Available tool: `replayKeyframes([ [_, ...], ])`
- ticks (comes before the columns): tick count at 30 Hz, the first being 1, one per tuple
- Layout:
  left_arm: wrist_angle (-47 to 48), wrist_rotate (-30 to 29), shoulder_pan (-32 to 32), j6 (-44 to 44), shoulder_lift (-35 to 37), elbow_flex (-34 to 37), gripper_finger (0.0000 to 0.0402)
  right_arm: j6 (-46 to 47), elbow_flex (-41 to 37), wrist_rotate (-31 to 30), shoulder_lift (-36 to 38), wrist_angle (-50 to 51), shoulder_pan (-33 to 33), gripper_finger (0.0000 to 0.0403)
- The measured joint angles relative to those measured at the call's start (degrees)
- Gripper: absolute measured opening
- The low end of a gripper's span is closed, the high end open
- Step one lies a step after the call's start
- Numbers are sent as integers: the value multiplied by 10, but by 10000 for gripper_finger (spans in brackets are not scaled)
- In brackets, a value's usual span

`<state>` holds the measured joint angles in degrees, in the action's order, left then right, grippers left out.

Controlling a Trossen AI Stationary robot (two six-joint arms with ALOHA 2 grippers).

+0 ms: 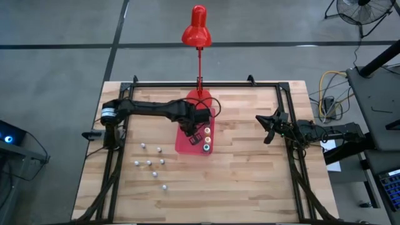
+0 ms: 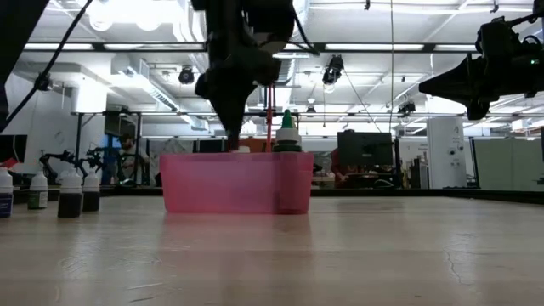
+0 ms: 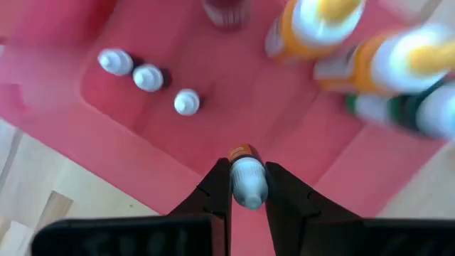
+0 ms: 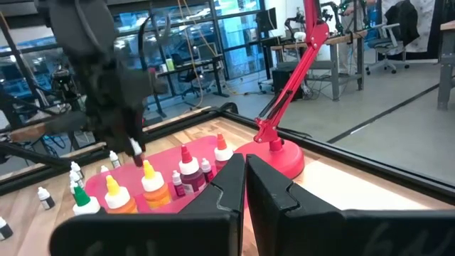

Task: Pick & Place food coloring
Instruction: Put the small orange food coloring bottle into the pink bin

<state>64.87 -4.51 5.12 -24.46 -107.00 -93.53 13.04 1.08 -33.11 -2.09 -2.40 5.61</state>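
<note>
On the left side of the wooden table [image 1: 250, 181] you had a loose bunch of small whitish-capped bottles [image 1: 152, 164] standing on the bare wood, well apart from the tray; I counted roughly 8 of them from above, and the table-level camera caught 4 of them [image 2: 51, 194] lined up at its left edge.

Moving right, your left arm reached in from the left edge toward the middle, and the left gripper [image 3: 247, 186] hung over the near-left part of the red tray [image 1: 185, 145]. Its fingers were clamped on 1 small bottle [image 3: 247, 178], pinched between them with its white cap facing the wrist camera. From table height that gripper [image 2: 231, 129] was pointing down at the tray's rim, but you couldn't tell whether the bottle was touching the tray floor.

In the tray itself, 3 more small white-capped bottles [image 3: 148, 77] sat in a short row, and the bigger bottles stood along the right side: 2 with yellow caps [image 3: 320, 18] and a teal-capped one [image 2: 286, 134], which poked up above the tray wall. The right wrist camera also caught red-capped ones [image 4: 188, 169] farther back.

Behind the tray stood the red desk lamp [image 1: 197, 28], base on the table's far edge.

Over on the right, your right gripper [image 1: 270, 128] was parked near the right edge, raised off the table, fingers pressed together with nothing between them.
</note>
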Motion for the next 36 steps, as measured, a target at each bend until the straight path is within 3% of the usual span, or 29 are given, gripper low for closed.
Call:
replayKeyframes([
  [14, -111, -1, 8, 95, 0, 131, 32, 0, 0, 0, 0, 0, 0, 9],
  [29, -142, -25, 88, 160, 0, 138, 32, 0, 0, 0, 0, 0, 0, 9],
  [36, -142, 7, 142, 193, 0, 132, 32, 0, 0, 0, 0, 0, 0, 9],
])
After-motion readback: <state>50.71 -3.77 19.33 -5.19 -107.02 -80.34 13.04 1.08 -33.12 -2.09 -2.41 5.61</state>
